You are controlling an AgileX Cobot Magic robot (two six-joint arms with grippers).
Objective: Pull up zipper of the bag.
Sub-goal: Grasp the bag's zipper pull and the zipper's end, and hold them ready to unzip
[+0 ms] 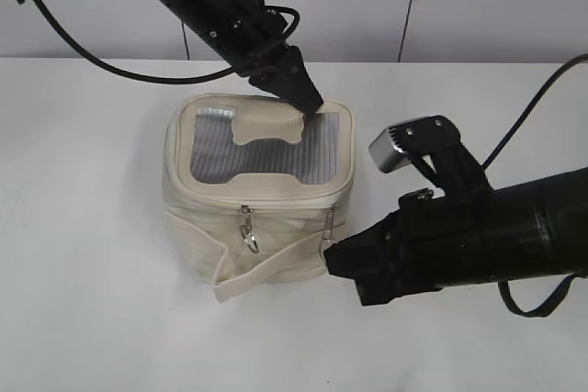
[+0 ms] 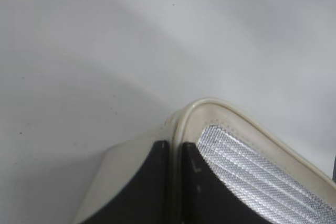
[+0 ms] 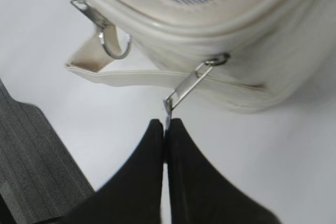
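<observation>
The cream-white bag (image 1: 207, 236) stands on the table, grey mesh lid (image 1: 211, 149) up, strap (image 1: 266, 273) hanging at its front. The zipper (image 1: 285, 208) runs under the lid edge, with two silver sliders on the front: left one (image 1: 246, 225), right one (image 1: 329, 220). My left gripper (image 1: 313, 104) is shut on the lid's piped rim at the far right corner; the left wrist view shows the rim (image 2: 210, 106) pinched between the jaws (image 2: 175, 146). My right gripper (image 1: 331, 252) is shut on the right slider's pull (image 3: 184, 87), jaws (image 3: 167, 124) holding its end taut.
The white table (image 1: 92, 319) surrounds the bag, with a white wall behind. The other slider's ring pull (image 3: 113, 43) hangs loose beside the strap (image 3: 131, 75). The right arm's body lies low at the bag's front right.
</observation>
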